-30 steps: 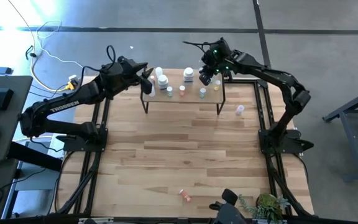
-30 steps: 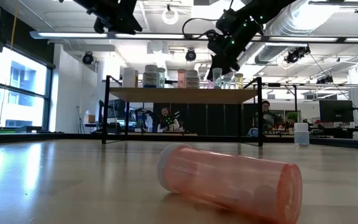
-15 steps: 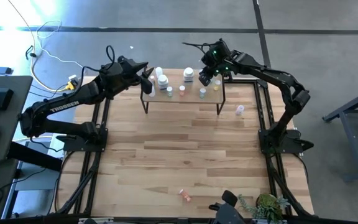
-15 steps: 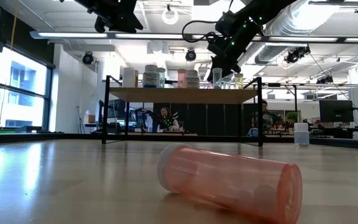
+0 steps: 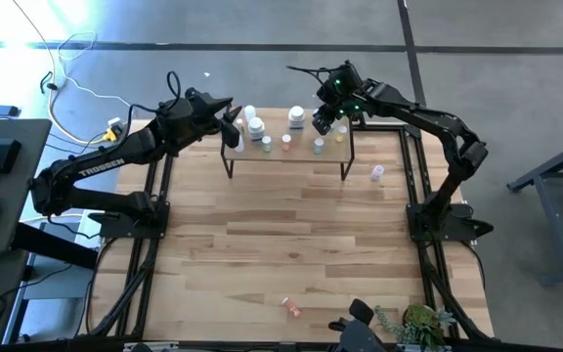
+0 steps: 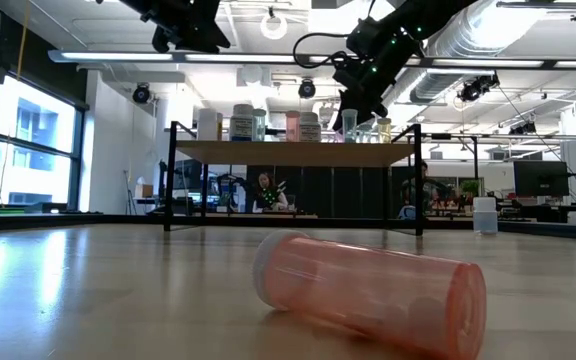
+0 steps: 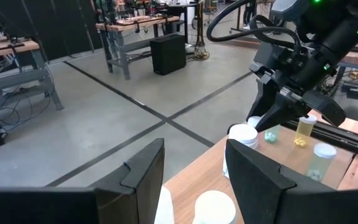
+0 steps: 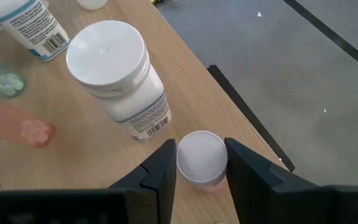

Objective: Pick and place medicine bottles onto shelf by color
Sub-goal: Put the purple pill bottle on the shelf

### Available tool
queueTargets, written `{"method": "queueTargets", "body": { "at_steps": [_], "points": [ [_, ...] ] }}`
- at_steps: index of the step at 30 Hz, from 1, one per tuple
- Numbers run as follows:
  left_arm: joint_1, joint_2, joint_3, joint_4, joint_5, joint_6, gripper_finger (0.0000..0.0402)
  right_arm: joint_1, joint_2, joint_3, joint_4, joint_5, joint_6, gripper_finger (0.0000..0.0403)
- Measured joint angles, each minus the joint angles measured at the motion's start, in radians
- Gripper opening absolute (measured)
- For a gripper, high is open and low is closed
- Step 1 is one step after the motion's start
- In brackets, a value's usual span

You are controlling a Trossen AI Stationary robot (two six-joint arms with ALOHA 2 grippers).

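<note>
right hand (image 8: pixel 201 167) grips a small white-capped bottle (image 8: pixel 201 158) at the shelf (image 5: pixel 286 152) edge, beside a big white bottle (image 8: pixel 118 78); left hand (image 7: pixel 191 180) open.

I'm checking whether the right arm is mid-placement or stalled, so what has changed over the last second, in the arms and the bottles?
The right gripper stayed still over the shelf during that second; its fingers sit either side of a small white-capped bottle. The left gripper kept its place at the shelf's other end. The pink bottle lying on the table and the small vial beside the shelf did not move.
</note>
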Motion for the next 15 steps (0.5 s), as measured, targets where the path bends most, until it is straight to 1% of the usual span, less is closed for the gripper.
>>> {"method": "queueTargets", "body": {
  "at_steps": [15],
  "points": [
    [0.0,-0.001,0.0,-0.013,-0.002,0.0,0.016,0.0,0.0,0.0,0.0,0.012,-0.008,0.0122]
  ]
}}
